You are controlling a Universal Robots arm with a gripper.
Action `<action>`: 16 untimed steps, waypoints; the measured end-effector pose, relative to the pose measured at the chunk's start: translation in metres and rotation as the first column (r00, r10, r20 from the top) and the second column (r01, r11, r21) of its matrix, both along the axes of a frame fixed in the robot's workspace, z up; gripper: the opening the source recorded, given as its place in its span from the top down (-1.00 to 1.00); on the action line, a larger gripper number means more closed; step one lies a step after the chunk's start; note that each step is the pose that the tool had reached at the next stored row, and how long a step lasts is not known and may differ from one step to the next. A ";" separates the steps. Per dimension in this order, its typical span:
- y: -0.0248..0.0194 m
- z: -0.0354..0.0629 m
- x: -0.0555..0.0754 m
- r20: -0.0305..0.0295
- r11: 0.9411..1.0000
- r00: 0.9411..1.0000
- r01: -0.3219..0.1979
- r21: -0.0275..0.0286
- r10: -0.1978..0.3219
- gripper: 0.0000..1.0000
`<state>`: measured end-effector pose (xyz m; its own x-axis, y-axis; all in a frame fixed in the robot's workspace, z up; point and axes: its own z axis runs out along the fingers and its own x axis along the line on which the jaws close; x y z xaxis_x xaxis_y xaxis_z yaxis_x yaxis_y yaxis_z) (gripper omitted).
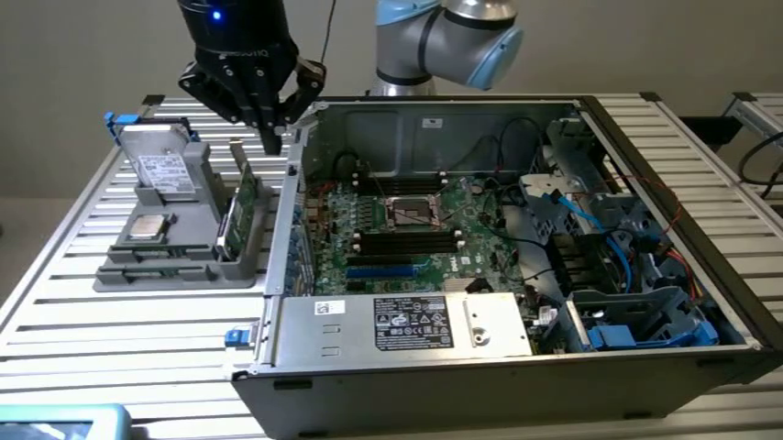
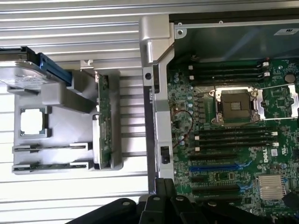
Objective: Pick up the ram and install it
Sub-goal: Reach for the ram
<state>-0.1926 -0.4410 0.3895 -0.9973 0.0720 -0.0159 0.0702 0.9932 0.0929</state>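
- The claw [image 1: 270, 137] hung pinched shut and empty above the far end of the grey holder [image 1: 159, 266], close beside the wall of the computer case [image 1: 367, 385]
- The ram [image 1: 245, 194] stood on edge in that holder, at the near end, away from the claw, likely so its top edge was free to grip
- The case lay open on its side, so the memory slots [image 1: 398, 240] faced upward

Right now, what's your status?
Tool shut, holding nothing, up between grey holder and case wall. Ram on edge in holder, untouched. Nothing lies over it.
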 end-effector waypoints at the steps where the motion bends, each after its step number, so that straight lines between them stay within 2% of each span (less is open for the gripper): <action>1: -0.0007 -0.0007 -0.004 0.000 1.000 1.000 0.000 0.000 0.000 0.79; 16: -0.0115 -0.0142 -0.064 -0.002 1.000 1.000 0.000 0.000 0.000 0.79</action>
